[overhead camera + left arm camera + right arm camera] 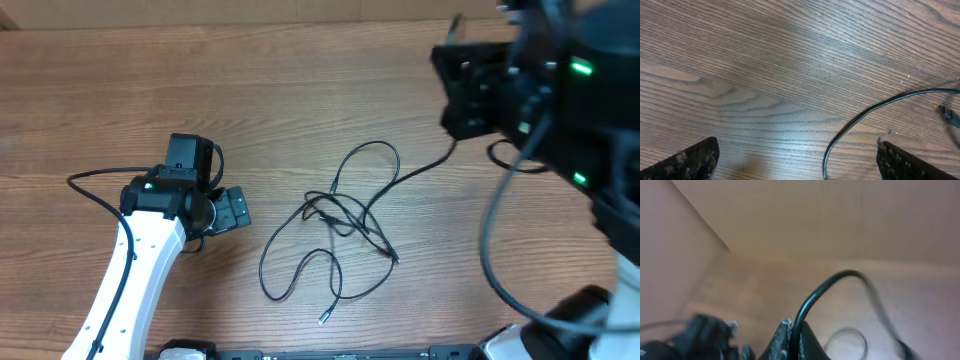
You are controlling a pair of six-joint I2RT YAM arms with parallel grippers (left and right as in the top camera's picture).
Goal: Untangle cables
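The right fingers (780, 345) are clamping one strand of the cables (345, 215), leaving the spread left fingers (690, 161) beside the cables needing a loop to pin.

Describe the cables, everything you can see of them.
The cables are thin, black, flexible cords on the wooden table, knotted together in the middle with loose loops spreading out. One silvery plug end lies flat at the arms' side of the tangle. One strand runs off to the right end effector, whose fingers are shut on it. The left end effector stands open beside the leftmost loop, gripping nothing.
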